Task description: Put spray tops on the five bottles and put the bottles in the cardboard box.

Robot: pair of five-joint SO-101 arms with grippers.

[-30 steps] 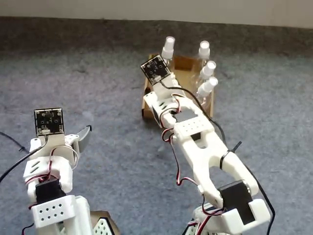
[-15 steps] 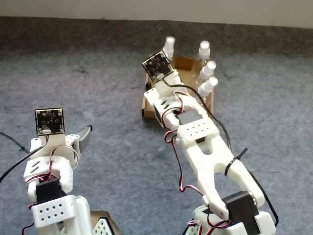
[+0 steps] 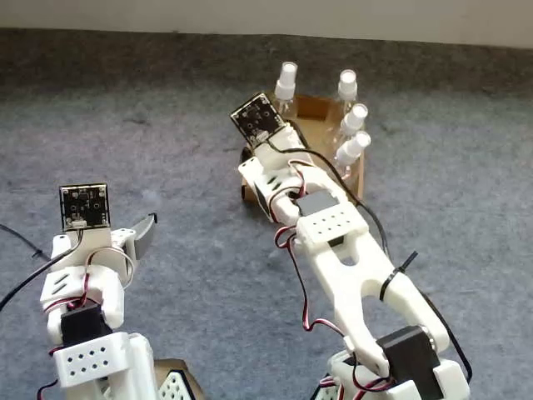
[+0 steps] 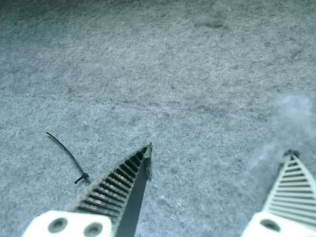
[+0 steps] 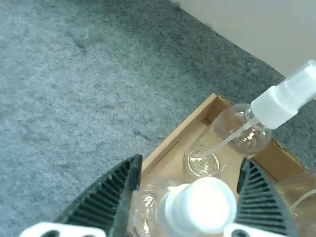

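- The right pincer [image 5: 191, 160] is part open around a clear spray bottle [image 5: 148, 210]. The glass body meets the dark finger on one side. Its white spray top [image 5: 200, 205] lies right against the other finger.
- This bottle stands upright, just inside the left wall of the cardboard box [image 5: 173, 136]. Whether its base rests on the box floor cannot be told.
- In the right wrist view, a second bottle [image 5: 242, 133] stands farther in, near the box's far-left corner. It has its white top on, and a thin dip tube runs down through the glass.
- From the high view, the cardboard box [image 3: 312, 107] sits on the grey felt-covered desk [image 3: 166, 142], towards the far side and right of centre.
- The far-left bottle [image 3: 287, 81] stands upright at the box's far-left corner, with its top on.
- Three right-side bottles [image 3: 356, 117] line the box's right wall, one behind another. Each is capped in white, and the nearest one leans outward.
- The right arm stretches forward over the box. Its black camera board [image 3: 262, 117] covers the pincer and the bottle between its fingers in the high view.
- The left pincer [image 4: 219, 149] is wide open and holds nothing. It hangs over bare felt at the near left, well apart from the box.
- A black cable tie [image 4: 66, 155] lies on the felt beside the left pincer's dark finger.
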